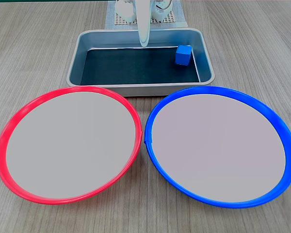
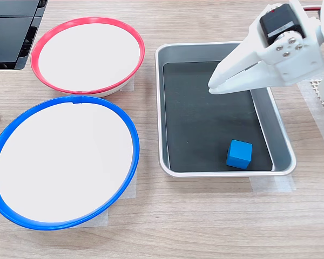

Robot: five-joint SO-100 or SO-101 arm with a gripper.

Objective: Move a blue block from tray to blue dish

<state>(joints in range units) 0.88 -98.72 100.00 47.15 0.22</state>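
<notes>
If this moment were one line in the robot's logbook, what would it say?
stage: before pickup | gripper: shut, empty, above tray | blue block: in tray corner, untouched | blue dish: empty

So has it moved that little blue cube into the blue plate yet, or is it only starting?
Only starting. Nothing looks done yet: the blue block sits in a corner of the tray, and the blue dish holds nothing. The gripper hangs above the tray, empty and shut, away from the block. Reaching, grasping, carrying and dropping are all left.
</notes>
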